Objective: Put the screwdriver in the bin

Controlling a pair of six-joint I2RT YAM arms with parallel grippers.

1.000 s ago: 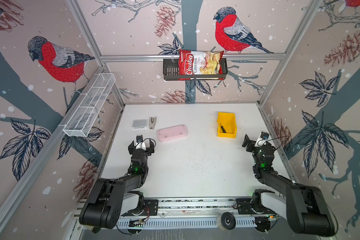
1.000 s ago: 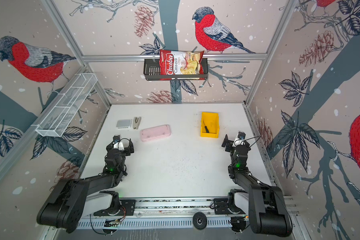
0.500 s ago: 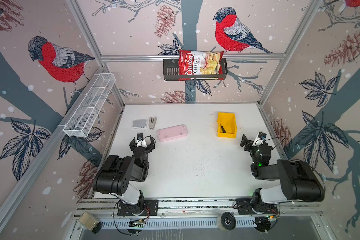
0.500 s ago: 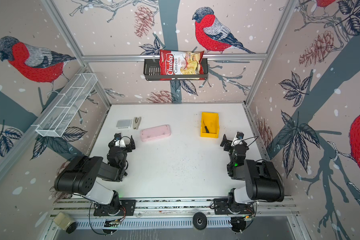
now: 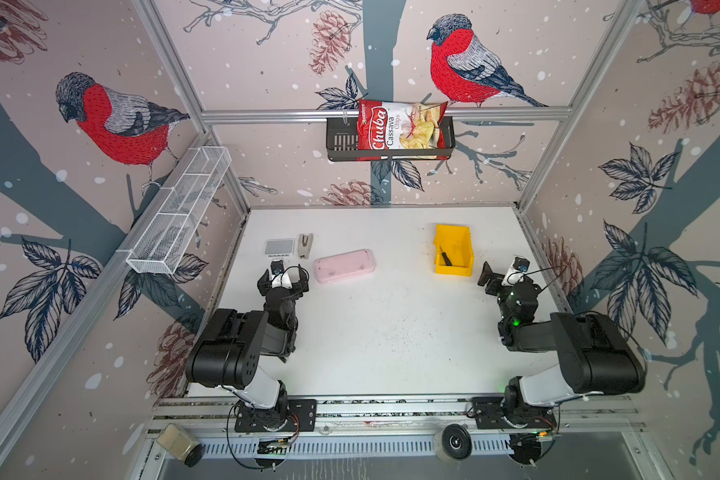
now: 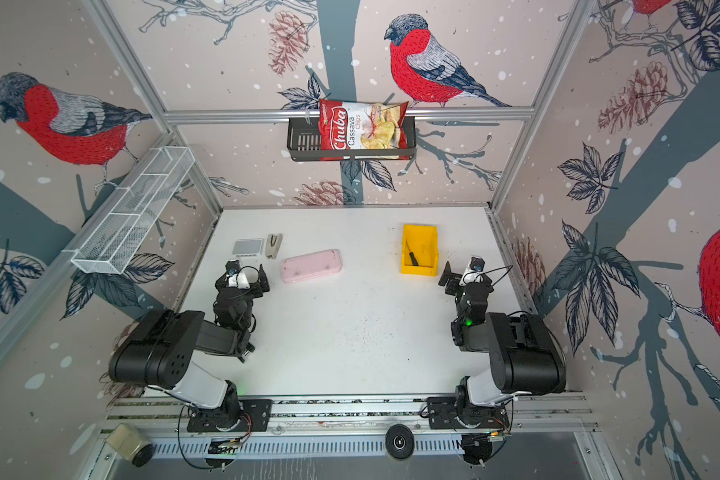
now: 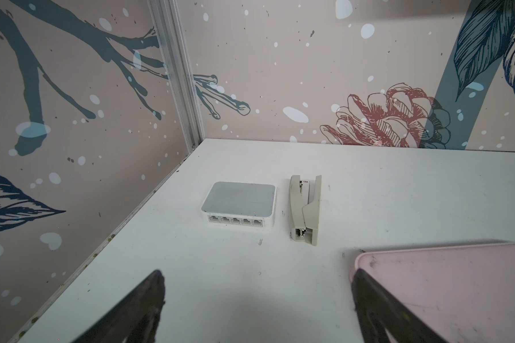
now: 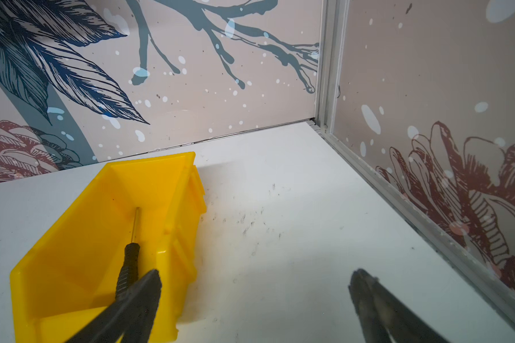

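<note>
The screwdriver (image 5: 446,259) is found inside the yellow bin (image 5: 453,232), centre-right in a top view. The left gripper (image 7: 257,274) and right gripper (image 8: 256,276) are held wide open, empty; the bin could be nudged by the latter.

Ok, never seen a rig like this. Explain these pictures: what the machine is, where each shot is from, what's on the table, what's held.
It is a robot with a left arm and a right arm, mounted at the near edge of a table. Two pictures look down from overhead, side by side, nearly alike. The other two come from a camera on each wrist, looking ahead. On the table: a yellow bin with a screwdriver lying inside, a pink case, a switch and a stapler. A chip bag sits in a basket on the back wall; a mesh tray hangs on the side wall. The left tool and right tool are open and hold nothing.
</note>
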